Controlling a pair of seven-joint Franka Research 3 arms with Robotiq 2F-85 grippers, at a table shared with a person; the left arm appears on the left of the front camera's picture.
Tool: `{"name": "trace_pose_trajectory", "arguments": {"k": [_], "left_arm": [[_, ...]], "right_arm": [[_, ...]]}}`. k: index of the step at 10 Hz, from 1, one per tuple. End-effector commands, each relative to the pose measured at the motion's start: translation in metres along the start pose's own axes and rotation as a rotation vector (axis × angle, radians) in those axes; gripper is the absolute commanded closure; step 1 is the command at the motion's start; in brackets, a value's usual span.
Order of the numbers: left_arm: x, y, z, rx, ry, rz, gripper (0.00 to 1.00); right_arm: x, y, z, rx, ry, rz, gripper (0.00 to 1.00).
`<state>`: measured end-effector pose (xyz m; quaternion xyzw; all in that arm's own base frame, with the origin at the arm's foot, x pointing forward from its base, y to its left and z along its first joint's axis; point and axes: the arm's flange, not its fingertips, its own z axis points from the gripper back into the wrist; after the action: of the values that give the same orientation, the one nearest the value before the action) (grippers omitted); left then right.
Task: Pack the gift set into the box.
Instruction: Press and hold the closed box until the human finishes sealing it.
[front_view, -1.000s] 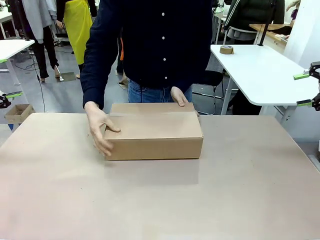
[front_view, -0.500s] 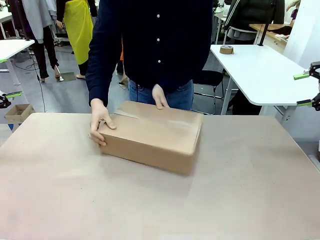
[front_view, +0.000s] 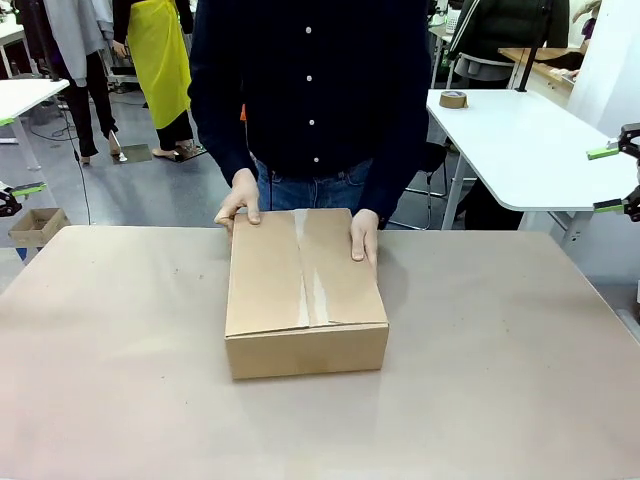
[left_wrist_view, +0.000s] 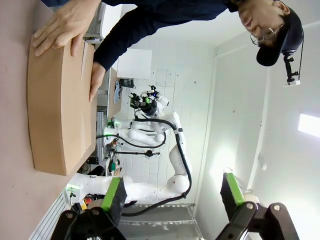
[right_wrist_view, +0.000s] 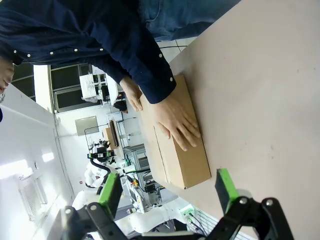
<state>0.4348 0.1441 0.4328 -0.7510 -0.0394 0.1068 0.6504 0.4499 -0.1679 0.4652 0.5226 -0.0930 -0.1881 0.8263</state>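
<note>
The brown cardboard box (front_view: 305, 290) lies in the middle of the table with its flaps closed and a strip of clear tape along the top seam. Its short end faces me. A person at the far side rests both hands (front_view: 243, 198) on its far corners. The gift set is hidden. My left gripper (front_view: 14, 156) hangs open off the table's left edge, and my right gripper (front_view: 605, 180) hangs open off the right edge. In the left wrist view the open gripper (left_wrist_view: 172, 192) looks across at the box (left_wrist_view: 60, 110). The right wrist view has the open gripper (right_wrist_view: 168, 192) facing the box (right_wrist_view: 175, 150).
Pale brown paper covers the table (front_view: 500, 380), with free room all around the box. A white table (front_view: 520, 150) at the back right carries a roll of tape (front_view: 453, 99). A small carton (front_view: 35, 225) sits on the floor at the left.
The person has turned the box about a quarter turn, so its short end now faces me, and moved both hands to its far corners. Neither gripper has moved.
</note>
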Motion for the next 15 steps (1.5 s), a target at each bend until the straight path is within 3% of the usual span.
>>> {"name": "trace_pose_trajectory", "arguments": {"k": [1, 4, 5, 8, 9, 10, 11, 12, 13, 14, 15], "left_arm": [[-0.004, 0.002, -0.001, 0.004, -0.002, -0.016, 0.0], [-0.004, 0.002, -0.001, 0.004, -0.002, -0.016, 0.0], [0.0, 0.0, 0.0, 0.0, 0.0, 0.0, 0.0], [-0.041, 0.008, -0.156, 0.067, 0.544, -0.128, 0.0], [-0.066, 0.025, -0.195, 0.099, 0.682, -0.176, 0.0], [-0.081, 0.044, -0.218, 0.13, 0.76, -0.281, 0.0], [-0.073, 0.035, -0.197, 0.104, 0.703, -0.271, 0.0], [-0.077, 0.024, -0.22, 0.139, 0.688, -0.154, 0.0], [-0.077, 0.024, -0.22, 0.139, 0.688, -0.154, 0.0], [-0.087, 0.036, -0.238, 0.149, 0.754, -0.212, 0.0], [-0.081, 0.04, -0.27, 0.164, 0.88, -0.521, 0.0]], "right_arm": [[-0.002, 0.001, 0.0, -0.005, 0.006, 0.016, 0.0], [0.0, 0.0, 0.0, 0.0, 0.0, 0.0, 0.0], [-0.001, 0.018, -0.023, -0.03, 0.078, 0.041, 0.0], [-0.055, 0.087, -0.153, -0.104, 0.327, 0.438, 0.0], [-0.079, 0.091, -0.196, -0.029, 0.456, 0.597, 0.0], [-0.093, 0.08, -0.229, -0.002, 0.482, 0.702, 0.0], [-0.09, 0.066, -0.218, -0.029, 0.527, 0.728, 0.0], [-0.097, 0.109, -0.218, -0.091, 0.468, 0.553, 0.0], [-0.097, 0.109, -0.218, -0.091, 0.468, 0.553, 0.0], [-0.11, 0.094, -0.243, -0.073, 0.531, 0.662, 0.0], [-0.126, 0.107, -0.281, -0.075, 0.816, 1.051, 0.0]]}}
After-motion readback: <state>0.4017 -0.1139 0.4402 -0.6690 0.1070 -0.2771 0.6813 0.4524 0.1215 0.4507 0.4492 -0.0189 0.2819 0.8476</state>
